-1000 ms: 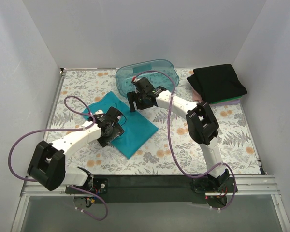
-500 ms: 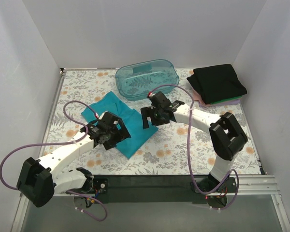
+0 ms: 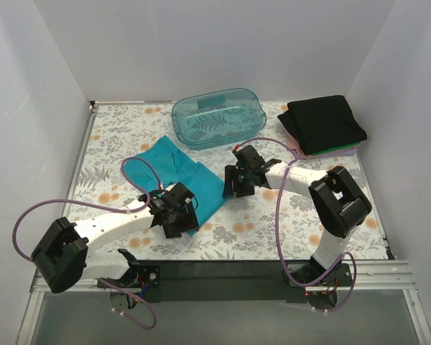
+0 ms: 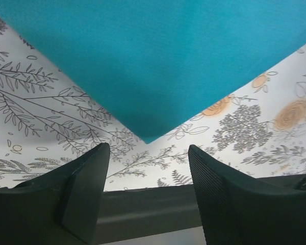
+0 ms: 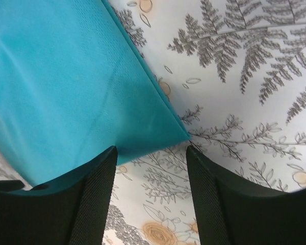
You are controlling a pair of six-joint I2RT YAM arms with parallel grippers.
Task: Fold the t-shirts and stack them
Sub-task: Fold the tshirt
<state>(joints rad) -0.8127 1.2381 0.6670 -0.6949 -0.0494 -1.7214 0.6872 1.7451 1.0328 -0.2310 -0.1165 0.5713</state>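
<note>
On the floral-patterned counter, left of centre, lies a plain teal-blue cloth t-shirt, spread flat and turned so that one corner points toward the arm bases and another toward the right. A thin purple cable from the left arm loops across its left part.

At the near corner sits the left end effector, low over the cloth's edge. Its wrist camera shows the two black ribbed fingers spread wide with nothing between them but bare counter; the shirt's pointed corner lies just ahead of the gap, roughly centred between the tips. The left end effector grips nothing.

Over at the shirt's right-hand corner is the right end effector, its arm reaching in from the right. From its wrist camera the fingers are likewise apart – one tip sits over the teal cloth's edge, the other over the counter just past the corner. The teal-blue cloth t-shirt fills the upper left of that view, a faint crease running through it. Whether the finger over the cloth touches it cannot be told; the right end effector pinches nothing.

Behind the shirt, near the back edge, stands a translucent teal plastic tub, apart from the cloth. In the far right corner is the stack – a black folded t-shirt on top, with a pinkish folded shirt and a green folded shirt showing at the edges beneath it
</note>
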